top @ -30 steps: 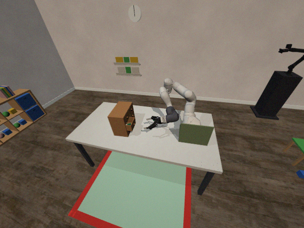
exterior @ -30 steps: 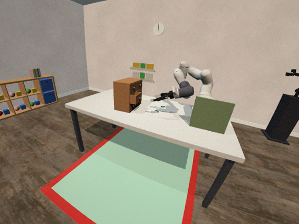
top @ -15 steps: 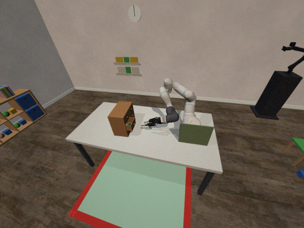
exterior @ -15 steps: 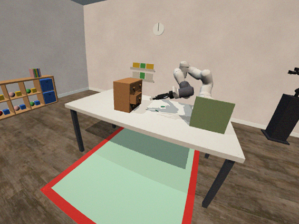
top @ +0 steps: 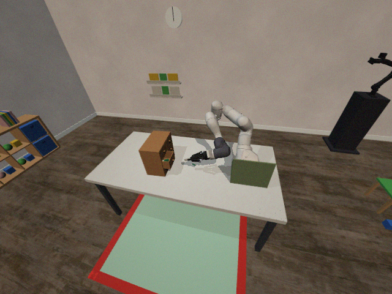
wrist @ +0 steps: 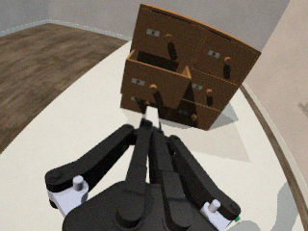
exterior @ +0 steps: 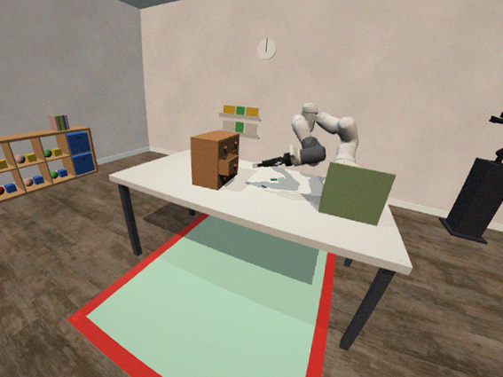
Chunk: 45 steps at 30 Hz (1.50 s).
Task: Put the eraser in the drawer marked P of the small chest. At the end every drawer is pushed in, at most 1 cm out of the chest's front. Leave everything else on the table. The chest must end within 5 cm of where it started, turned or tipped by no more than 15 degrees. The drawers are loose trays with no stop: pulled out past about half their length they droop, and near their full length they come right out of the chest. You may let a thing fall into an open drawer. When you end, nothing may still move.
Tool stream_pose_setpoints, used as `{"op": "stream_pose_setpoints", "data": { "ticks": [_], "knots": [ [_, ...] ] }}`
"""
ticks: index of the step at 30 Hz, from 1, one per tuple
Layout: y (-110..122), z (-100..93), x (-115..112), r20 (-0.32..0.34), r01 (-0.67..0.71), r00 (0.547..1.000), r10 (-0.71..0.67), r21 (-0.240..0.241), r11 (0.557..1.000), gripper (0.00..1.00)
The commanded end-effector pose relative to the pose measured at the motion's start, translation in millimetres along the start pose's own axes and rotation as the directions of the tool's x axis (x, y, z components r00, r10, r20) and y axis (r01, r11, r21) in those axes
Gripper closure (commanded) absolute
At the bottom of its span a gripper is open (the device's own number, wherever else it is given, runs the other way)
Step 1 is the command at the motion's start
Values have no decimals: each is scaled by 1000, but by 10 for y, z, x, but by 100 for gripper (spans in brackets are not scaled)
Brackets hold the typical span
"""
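Black fingers fully together, nothing between, pointing twd chest (wrist: pixel 192 52).

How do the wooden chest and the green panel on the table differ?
The chest is brown and box-shaped; the green panel is flat. The chest has drawers with knobs, one pulled out; the panel's face is plain. Both stand upright on the white table.
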<state>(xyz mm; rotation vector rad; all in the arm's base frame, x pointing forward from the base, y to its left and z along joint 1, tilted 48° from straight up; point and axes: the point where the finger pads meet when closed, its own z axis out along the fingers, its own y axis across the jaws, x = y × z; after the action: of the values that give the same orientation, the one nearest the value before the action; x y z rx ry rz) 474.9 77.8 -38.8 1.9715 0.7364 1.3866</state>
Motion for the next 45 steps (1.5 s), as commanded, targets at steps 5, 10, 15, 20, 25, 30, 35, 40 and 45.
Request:
{"op": "stream_pose_setpoints", "data": {
  "ticks": [5,10,15,20,25,30,35,40,45],
  "knots": [
    [1,116,18,-4,-6,1000,6,0,1000,100],
    [1,274,27,-4,-6,1000,6,0,1000,100],
    [1,414,34,-4,-6,1000,6,0,1000,100],
    [1,537,41,-4,-6,1000,6,0,1000,100],
    [1,638,46,-4,-6,1000,6,0,1000,100],
    [1,671,48,-4,-6,1000,6,0,1000,100],
    [1,672,48,-4,-6,1000,6,0,1000,100],
    [1,672,48,-4,-6,1000,6,0,1000,100],
    [1,672,48,-4,-6,1000,6,0,1000,100]
  ]
}}
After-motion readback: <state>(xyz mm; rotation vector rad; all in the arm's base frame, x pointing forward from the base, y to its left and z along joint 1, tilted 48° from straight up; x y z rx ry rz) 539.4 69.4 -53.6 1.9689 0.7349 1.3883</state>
